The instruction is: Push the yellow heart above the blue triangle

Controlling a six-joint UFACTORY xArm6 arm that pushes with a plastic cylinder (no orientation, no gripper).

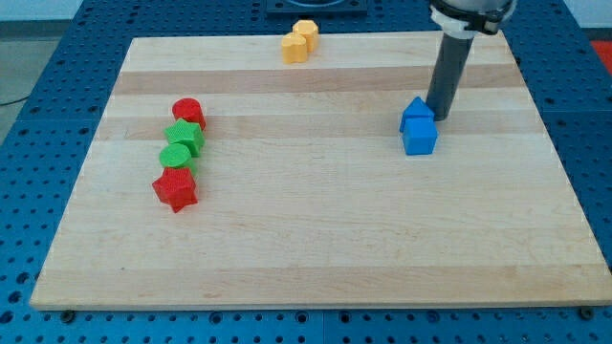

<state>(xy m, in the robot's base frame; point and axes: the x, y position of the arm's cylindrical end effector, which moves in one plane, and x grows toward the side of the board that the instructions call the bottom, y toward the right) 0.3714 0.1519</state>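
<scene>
Two yellow blocks touch each other at the board's top edge: one [305,31] sits above and to the right of the other [295,47]. I cannot tell which of them is the heart. Two blue blocks touch at the view's right: the upper one [416,111] looks like the triangle, and a blue cube [420,137] sits just below it. My tip [442,118] rests on the board right beside the upper blue block, on its right, far to the right of the yellow blocks and below them.
A column of blocks stands at the view's left: a red cylinder [188,112], a green star [185,137], another green block [176,156] and a red star [176,189]. The wooden board [316,239] lies on a blue perforated table.
</scene>
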